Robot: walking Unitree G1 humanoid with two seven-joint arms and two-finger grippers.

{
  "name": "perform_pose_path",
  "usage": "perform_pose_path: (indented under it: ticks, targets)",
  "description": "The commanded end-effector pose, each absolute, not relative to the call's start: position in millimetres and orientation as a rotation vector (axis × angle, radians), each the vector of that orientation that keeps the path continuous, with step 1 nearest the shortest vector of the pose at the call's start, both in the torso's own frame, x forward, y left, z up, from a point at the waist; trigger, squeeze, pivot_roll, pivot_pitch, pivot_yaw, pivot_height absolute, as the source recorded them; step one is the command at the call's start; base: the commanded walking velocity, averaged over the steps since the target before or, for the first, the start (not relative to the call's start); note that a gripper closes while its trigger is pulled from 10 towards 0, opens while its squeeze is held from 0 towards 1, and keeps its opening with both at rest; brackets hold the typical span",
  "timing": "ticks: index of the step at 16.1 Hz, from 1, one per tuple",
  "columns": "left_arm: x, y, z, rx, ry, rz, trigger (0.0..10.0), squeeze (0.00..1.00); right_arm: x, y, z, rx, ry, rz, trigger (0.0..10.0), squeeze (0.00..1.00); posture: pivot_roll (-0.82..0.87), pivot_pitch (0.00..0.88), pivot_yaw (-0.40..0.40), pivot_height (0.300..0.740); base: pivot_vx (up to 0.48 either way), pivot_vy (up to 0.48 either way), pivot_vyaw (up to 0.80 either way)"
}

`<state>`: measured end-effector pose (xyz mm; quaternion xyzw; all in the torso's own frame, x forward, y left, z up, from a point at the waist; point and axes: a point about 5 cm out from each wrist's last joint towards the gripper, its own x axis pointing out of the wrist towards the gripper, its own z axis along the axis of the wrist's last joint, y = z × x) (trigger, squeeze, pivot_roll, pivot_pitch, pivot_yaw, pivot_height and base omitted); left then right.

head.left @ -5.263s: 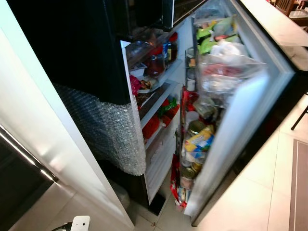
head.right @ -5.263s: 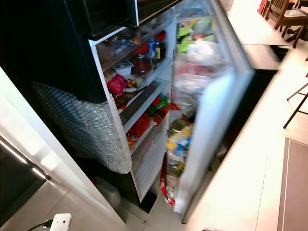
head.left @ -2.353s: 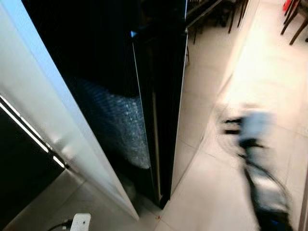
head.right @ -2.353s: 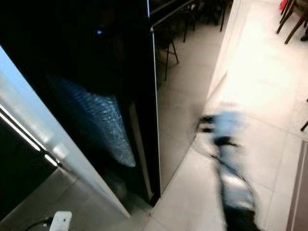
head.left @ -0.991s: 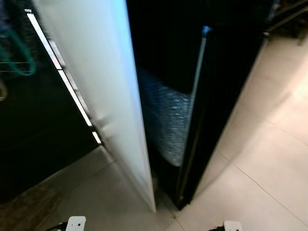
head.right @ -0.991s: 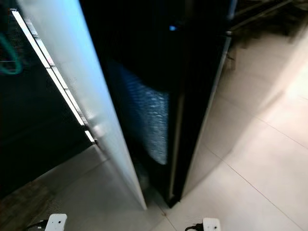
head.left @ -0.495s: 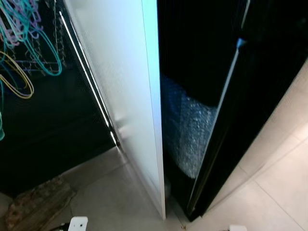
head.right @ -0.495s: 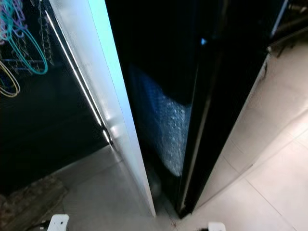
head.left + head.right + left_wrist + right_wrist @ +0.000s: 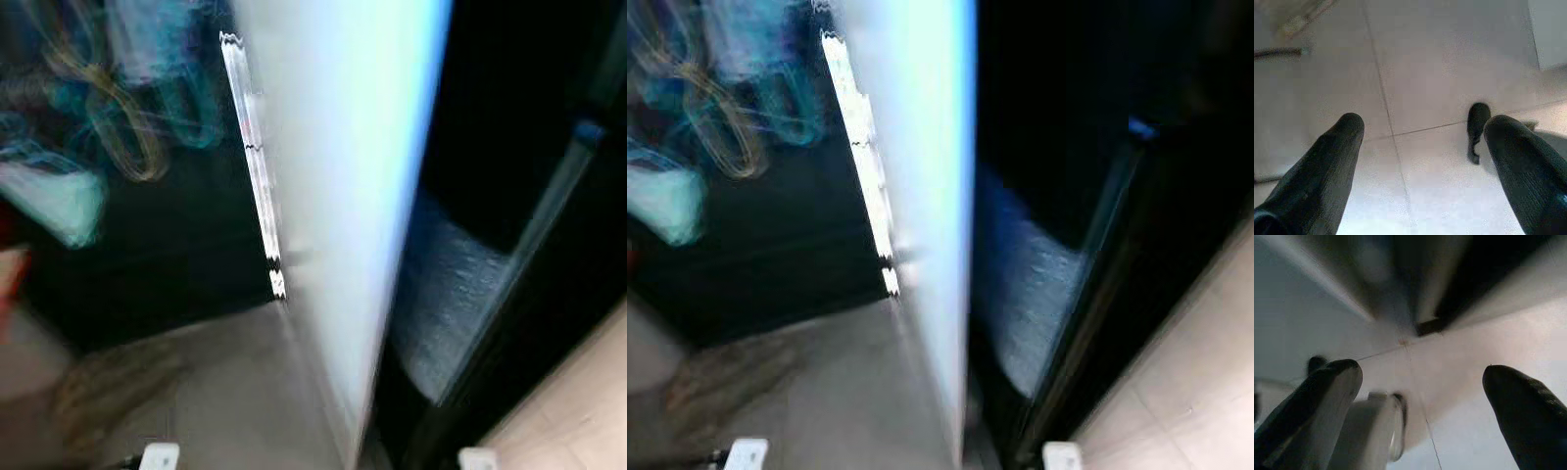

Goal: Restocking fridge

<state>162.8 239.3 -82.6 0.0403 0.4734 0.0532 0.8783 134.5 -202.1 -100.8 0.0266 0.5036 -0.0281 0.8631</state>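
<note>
The black fridge (image 9: 549, 294) stands at the right with its door closed, and bubble wrap (image 9: 446, 304) covers part of its side. Both head views are blurred by motion. My left gripper (image 9: 1425, 125) hangs open over pale floor tiles with nothing between its fingers. My right gripper (image 9: 1422, 372) is open too, also holding nothing, above the floor near the dark foot of the fridge (image 9: 1430, 325).
A tall white panel (image 9: 343, 196) with a metal strip (image 9: 257, 186) stands left of the fridge. Blurred coloured hangers (image 9: 108, 108) hang in a dark space at the far left. A small black object (image 9: 1476, 132) lies on the tiles. Beige floor (image 9: 1185, 392) opens to the right.
The fridge door, open on stocked shelves earlier, is now shut. The camera has swung left, so the hangers have come into view and the picture has blurred.
</note>
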Motion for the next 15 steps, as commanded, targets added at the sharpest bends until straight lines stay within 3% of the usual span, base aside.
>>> perform_pose_path:
  ticks: [1,15]
  targets:
    - [157.6,238.2,-85.2,0.089,1.005,0.107,10.0,0.00,130.3,-206.4,-101.5,0.045,1.069,-0.062,10.0,0.00,-0.03,0.000,0.043,0.740,0.000,0.000,0.80]
    - [163.9,236.5,-83.0,0.058,0.980,0.142,10.0,0.00,136.8,-208.1,-99.0,0.021,1.069,-0.007,10.0,0.00,-0.01,0.053,0.020,0.740,0.000,0.000,0.80]
